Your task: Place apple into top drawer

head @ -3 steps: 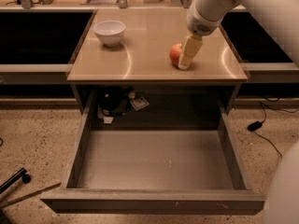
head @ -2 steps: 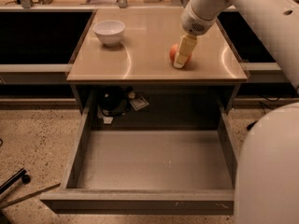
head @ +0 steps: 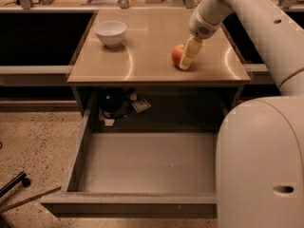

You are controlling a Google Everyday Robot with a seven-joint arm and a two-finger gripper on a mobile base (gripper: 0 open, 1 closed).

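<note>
Your pincer (head: 185,61) is down at the apple (head: 176,55), which sits on the tabletop (head: 152,46) at about 4 o'clock from its centre, close to the front edge. The pale yellowish end of the pincer lies across the apple's 3 o'clock side and reaches down to the tabletop surface, so it covers part of the fruit from this view. You cannot tell whether the pincer is spread around the apple or pinching it, since its far side is hidden behind the fruit. The white arm (head: 247,13) slants in from 1 o'clock, and the robot's large white body (head: 261,160) fills the frame from 3 to 5 o'clock. The white bowl (head: 110,33) stands at 10 o'clock on the tabletop, well apart from the apple. The top drawer (head: 147,163) stands open below the tabletop at 6 o'clock; its flat grey bottom shows, and the robot's body hides its 3 o'clock end. In the recess under the tabletop, at 11 o'clock from the drawer's centre, sits a dark object (head: 114,103) with a small pale card (head: 141,104) just beside it; any print on the card is too small to read.
</note>
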